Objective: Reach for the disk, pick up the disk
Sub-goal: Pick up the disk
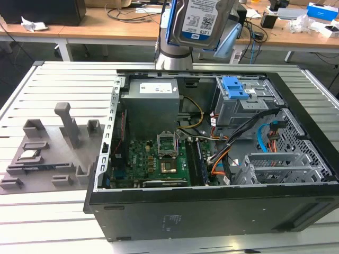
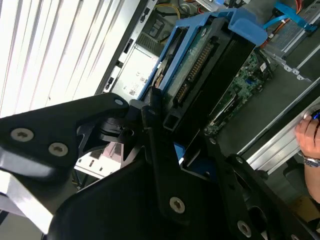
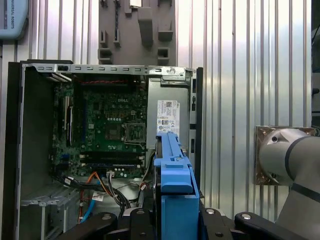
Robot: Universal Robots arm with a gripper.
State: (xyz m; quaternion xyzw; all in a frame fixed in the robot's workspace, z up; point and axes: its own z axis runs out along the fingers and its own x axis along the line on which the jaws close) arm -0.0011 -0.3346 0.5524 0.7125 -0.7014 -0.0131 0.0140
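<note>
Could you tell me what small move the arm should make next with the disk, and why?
Probably a slow shift sideways, away from the open computer case. The disk is already gripped in the shut pincer and hangs high above the case, so the pick looks done. A person's hand is close by, hence slowly.

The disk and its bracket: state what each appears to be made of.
The disk: seemingly metal, a silver-grey casing with a dull sheen, under a white-and-blue printed label. Its bracket: likely moulded plastic, bright uniform blue, smooth with a soft gloss.
</note>
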